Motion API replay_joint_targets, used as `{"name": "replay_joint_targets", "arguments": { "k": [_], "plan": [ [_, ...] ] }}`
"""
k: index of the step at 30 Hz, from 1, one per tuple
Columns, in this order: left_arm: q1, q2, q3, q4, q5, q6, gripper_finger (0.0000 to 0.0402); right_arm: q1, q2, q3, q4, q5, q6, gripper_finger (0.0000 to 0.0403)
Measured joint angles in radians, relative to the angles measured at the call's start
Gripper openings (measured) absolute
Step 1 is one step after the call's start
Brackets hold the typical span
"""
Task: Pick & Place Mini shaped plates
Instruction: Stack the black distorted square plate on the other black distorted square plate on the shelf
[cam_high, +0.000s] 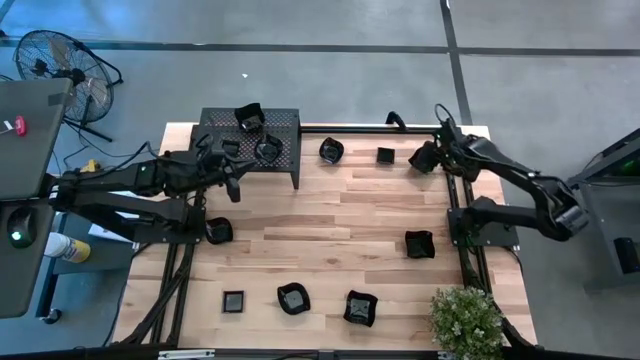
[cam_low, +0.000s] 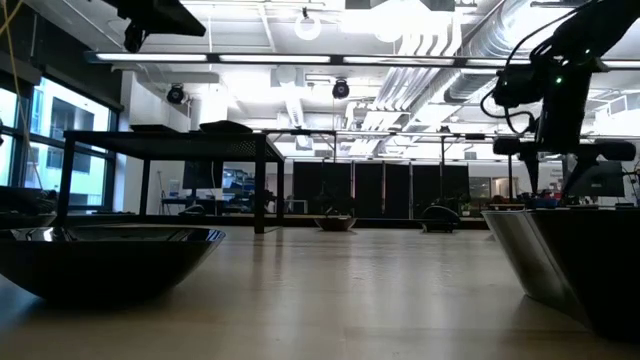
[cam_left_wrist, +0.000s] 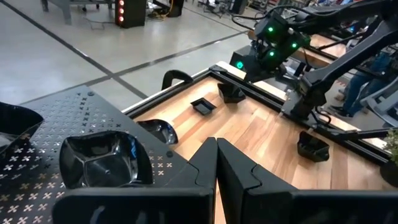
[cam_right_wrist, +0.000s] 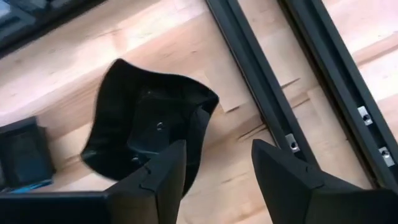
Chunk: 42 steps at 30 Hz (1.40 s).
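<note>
Several small glossy black plates lie about the wooden table. Three of them sit on the black perforated rack. My left gripper is shut and empty beside the rack's near edge, and a near rack plate shows in the left wrist view. My right gripper is open at the far right, low over a wavy-edged plate. One of its fingers is over the plate's hollow and the other is outside its rim. My right gripper comes at the wavy-edged plate from above, with the plate's rim between the open fingers. The plate rests on the table. I cannot tell whether either finger touches it.
Other plates lie at the far middle, at the right, at the left and along the near edge. A potted plant stands at the near right corner. Black frame rails run beside the right gripper.
</note>
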Motion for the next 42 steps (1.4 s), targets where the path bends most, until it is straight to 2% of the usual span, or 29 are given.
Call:
{"name": "replay_joint_targets", "arguments": {
  "k": [9, 13, 25, 30, 37, 42],
  "plan": [
    [0.000, 0.000, 0.000, -0.013, 0.000, 0.000, 0.0000, -0.007, 0.164, 0.000, 0.155, -0.035, -0.001, 0.0152],
    [0.000, 0.000, 0.000, -0.013, 0.000, -0.003, 0.0000, -0.007, 0.226, 0.000, 0.162, -0.034, 0.018, 0.0136],
    [0.000, 0.000, 0.000, -0.012, -0.002, -0.012, 0.0000, -0.005, 0.301, 0.000, 0.187, -0.046, 0.011, 0.0059],
    [0.000, -0.001, 0.000, -0.012, -0.002, -0.014, 0.0000, -0.005, 0.261, 0.000, 0.187, -0.060, -0.033, 0.0007],
    [0.000, -0.002, 0.000, -0.012, -0.001, -0.013, 0.0000, 0.015, 0.094, 0.005, 0.167, -0.112, -0.120, 0.0004],
    [0.000, -0.002, 0.000, -0.012, 0.001, -0.011, 0.0000, 0.135, -0.044, 0.059, 0.097, -0.144, -0.168, 0.0006]
  ]
}}
